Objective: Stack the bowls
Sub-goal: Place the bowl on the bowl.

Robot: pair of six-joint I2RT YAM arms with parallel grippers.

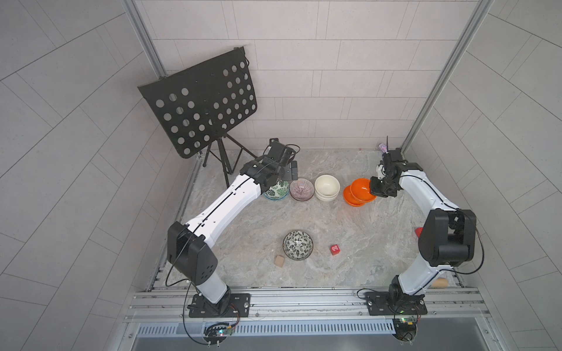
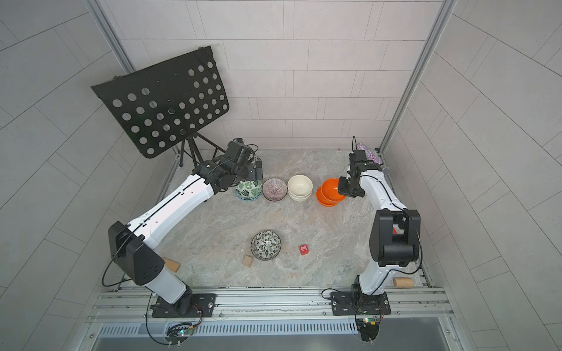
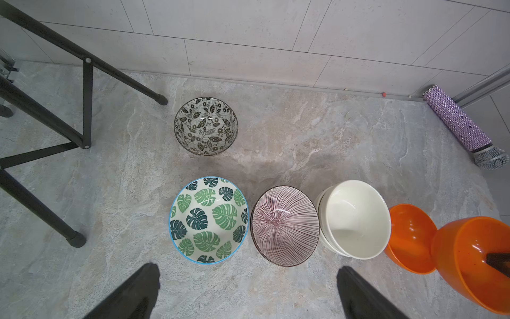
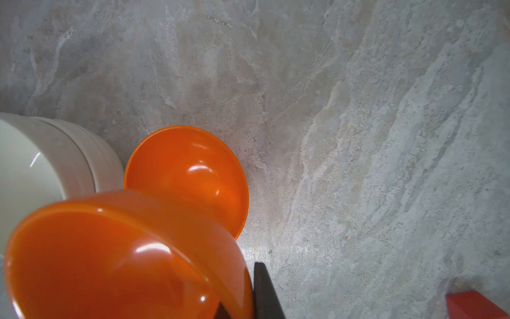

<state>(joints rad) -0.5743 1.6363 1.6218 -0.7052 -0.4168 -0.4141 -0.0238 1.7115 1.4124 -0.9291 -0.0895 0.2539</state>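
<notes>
step in hand, as judged: nesting the lifted orange bowl (image 1: pixel 362 189) into the resting orange bowl (image 4: pixel 193 176). pinched by its rim in the right gripper (image 1: pixel 374 187), jaws narrow, one finger inside and one outside; tilted, overhanging its twin, not yet seated. placed at the right end of a row along the far side of the table (image 1: pixel 349 243): green-leaf bowls (image 3: pixel 208 221), purple striped bowls (image 3: pixel 284 225), cream bowls (image 3: pixel 356 218), the cream pair plainly doubled, the other two seemingly so. left gripper (image 3: pixel 248 272) spread wide and empty, hovering above the row near the green-leaf and purple stacks. next move, probably: level the bowl, centre over the twin, lower, release. tight on one side: cream stack just beside the orange twin, little room for a sideways swing; open table on the other. left to pair: far black-and-white bowl (image 3: pixel 205 125) behind the row, near a music stand foot (image 3: pixel 161 100), and near black-and-white bowl (image 1: pixel 298 245) well apart at the front, between a wooden block (image 1: pixel 279 260) and a red block (image 1: pixel 334 249).
</notes>
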